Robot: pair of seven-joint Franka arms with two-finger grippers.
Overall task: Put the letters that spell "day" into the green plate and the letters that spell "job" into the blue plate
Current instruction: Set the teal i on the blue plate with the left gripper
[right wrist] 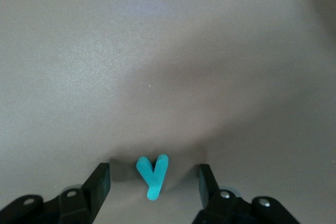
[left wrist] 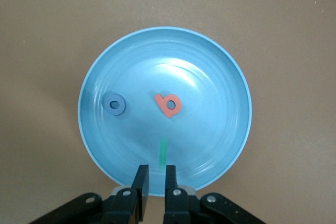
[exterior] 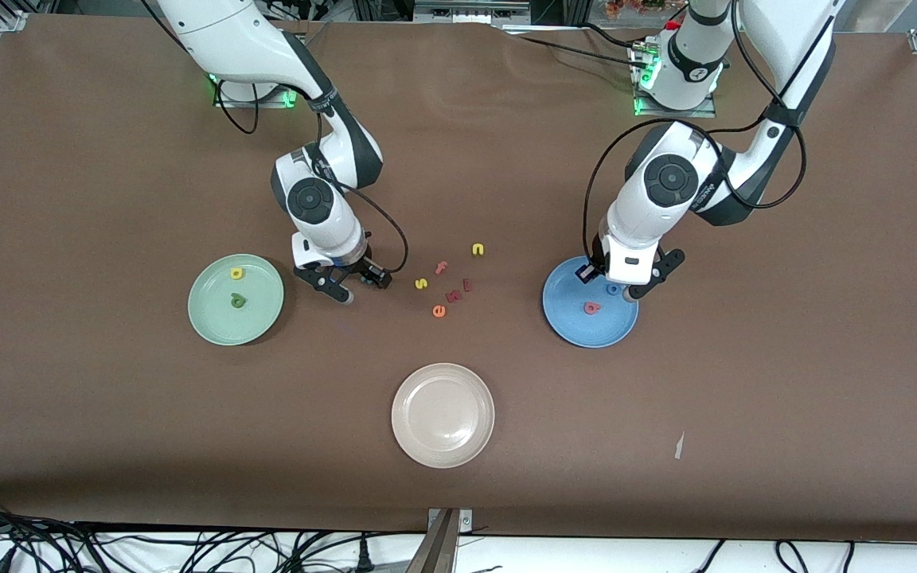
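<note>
The blue plate (left wrist: pixel 220 145) holds a blue ring o (left wrist: pixel 116 104), a salmon-red b (left wrist: pixel 168 105) and a slim teal j (left wrist: pixel 163 150). The j lies just past the tips of my left gripper (left wrist: pixel 155 170), whose fingers stand narrowly apart with nothing between them. In the front view that left gripper (exterior: pixel 626 293) hangs over the blue plate (exterior: pixel 586 330). My right gripper (right wrist: pixel 153 170) is open and low over the table, its fingers either side of the teal y (right wrist: pixel 153 177). It stands beside the green plate (exterior: pixel 212 314), which holds a yellow letter (exterior: pixel 236 273) and a dark green letter (exterior: pixel 237 301).
Loose letters lie between the two grippers: a yellow s (exterior: pixel 421 283), an orange e (exterior: pixel 438 311), a yellow u shape (exterior: pixel 478 249) and dark red letters (exterior: pixel 452 295). A beige plate (exterior: pixel 442 446) sits nearer the front camera. A white scrap (exterior: pixel 679 446) lies toward the left arm's end.
</note>
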